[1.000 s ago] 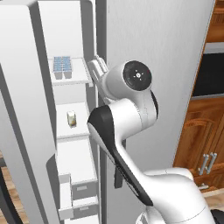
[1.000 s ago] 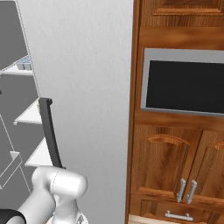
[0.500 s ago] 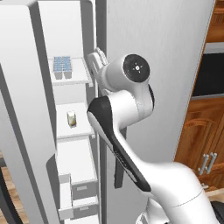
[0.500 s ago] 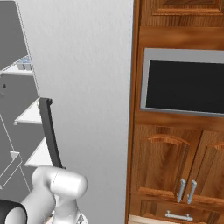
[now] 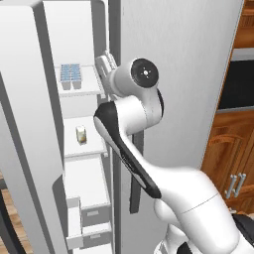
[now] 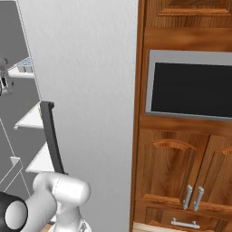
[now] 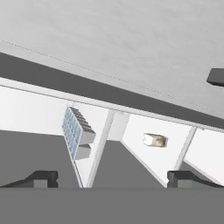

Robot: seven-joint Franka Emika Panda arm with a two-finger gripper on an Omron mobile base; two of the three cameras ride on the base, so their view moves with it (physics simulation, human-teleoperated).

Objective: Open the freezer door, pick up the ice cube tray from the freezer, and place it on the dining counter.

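The ice cube tray [image 6: 26, 65] rests on a freezer [image 6: 18, 45] shelf.

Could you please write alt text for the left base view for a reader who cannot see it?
The white arm reaches toward the open freezer, its claw beside the upper shelf that holds the ice cube tray. A small yellowish jar stands on the shelf below, above grey-fronted drawers.

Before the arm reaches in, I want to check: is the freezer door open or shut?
Open. The freezer door is swung aside, so the shelves show, with the ice cube tray lying on the upper shelf.
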